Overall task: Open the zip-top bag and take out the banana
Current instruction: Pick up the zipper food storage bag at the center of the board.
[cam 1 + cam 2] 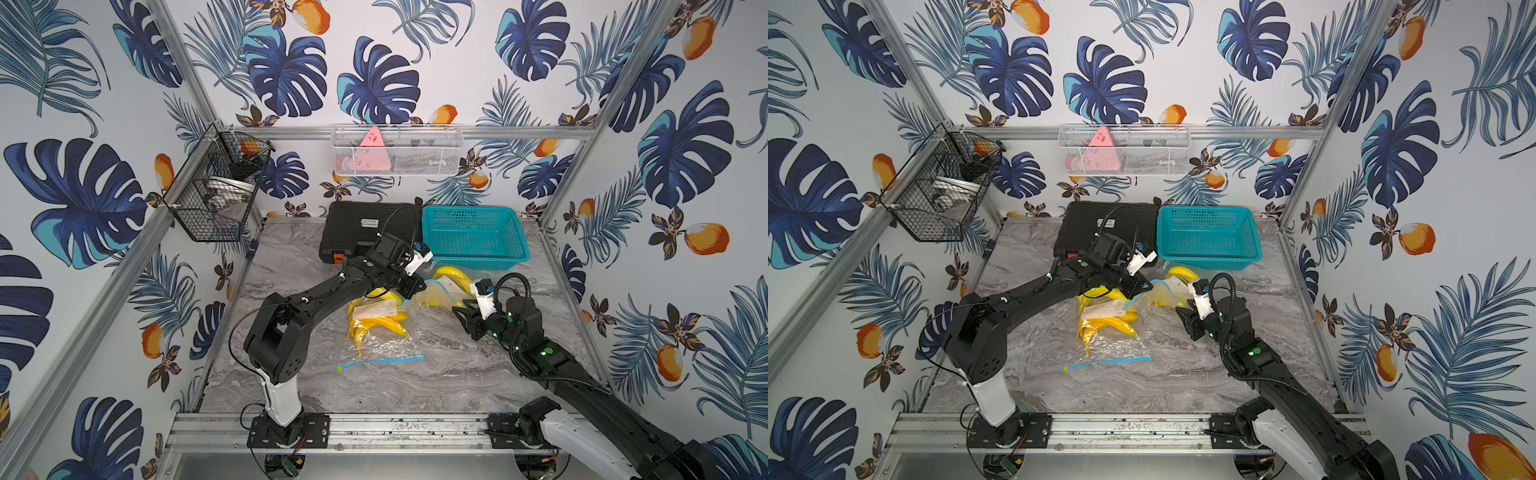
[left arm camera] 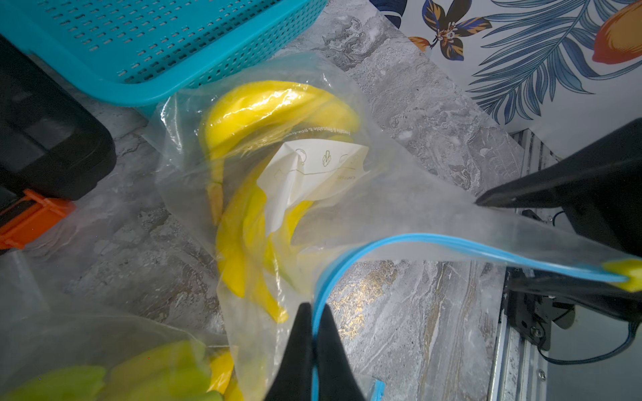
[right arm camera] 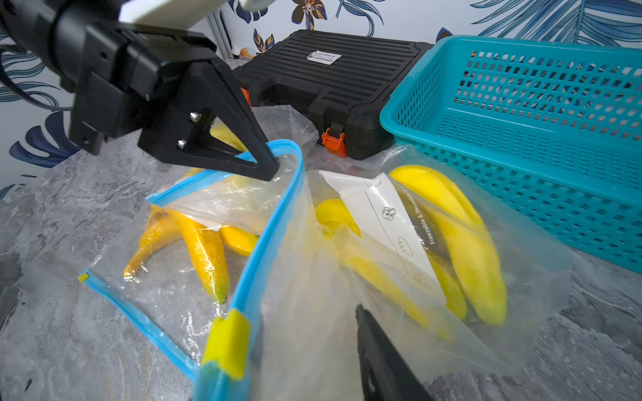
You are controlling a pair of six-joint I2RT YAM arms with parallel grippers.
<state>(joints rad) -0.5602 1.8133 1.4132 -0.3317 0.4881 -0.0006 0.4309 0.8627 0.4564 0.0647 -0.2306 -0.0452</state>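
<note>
Pinching the blue zip rim [image 2: 434, 239] of the zip-top bag [image 2: 410, 194], my left gripper [image 2: 315, 312] has its fingers pressed together on the strip — the banana [image 2: 271, 104] lies inside the bag just beyond those fingertips, curved beside a white label [image 2: 312, 173]. My right gripper [image 2: 496, 241] has its fingers spread, with the bag's corner and its yellow slider [image 2: 622, 274] lying between them — whether either finger touches the film I cannot tell. Past the banana, farther from both sets of fingers, stands the teal basket [image 2: 156, 41], just beside the bag's far end.
</note>
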